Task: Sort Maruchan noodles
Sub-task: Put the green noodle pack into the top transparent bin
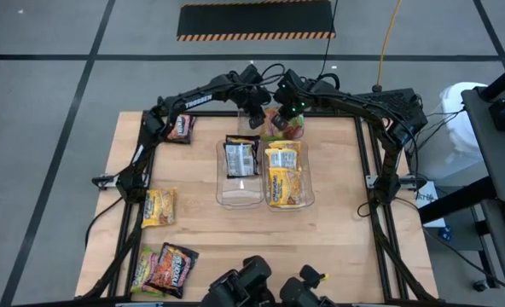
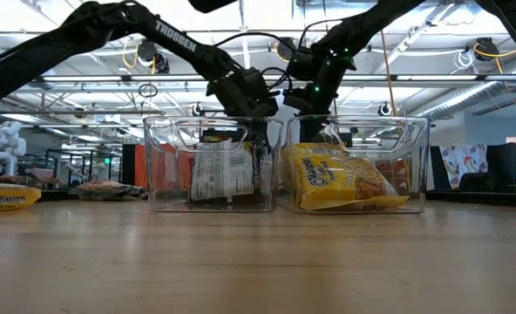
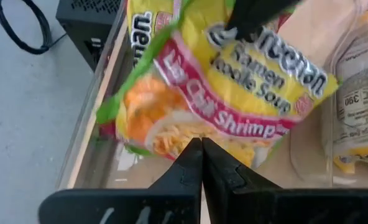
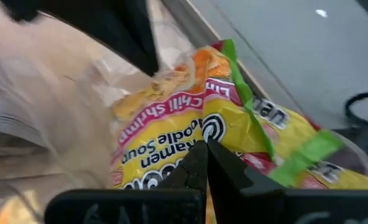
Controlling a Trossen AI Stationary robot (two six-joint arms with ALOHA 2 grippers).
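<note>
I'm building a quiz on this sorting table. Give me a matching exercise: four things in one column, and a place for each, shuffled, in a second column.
Column one:
1. dark brown ramen packet with its pale printed back up
2. yellow ramen packets
3. pink-green Lime Chili Shrimp ramen packet
4. lone yellow ramen packet

Column two:
A. at the table's far edge, between the two hands, left hand and right hand both shut
B. bare tabletop, left side
C. left clear plastic bin
D. right clear plastic bin

Pairs: 1-C, 2-D, 3-A, 4-B
</note>
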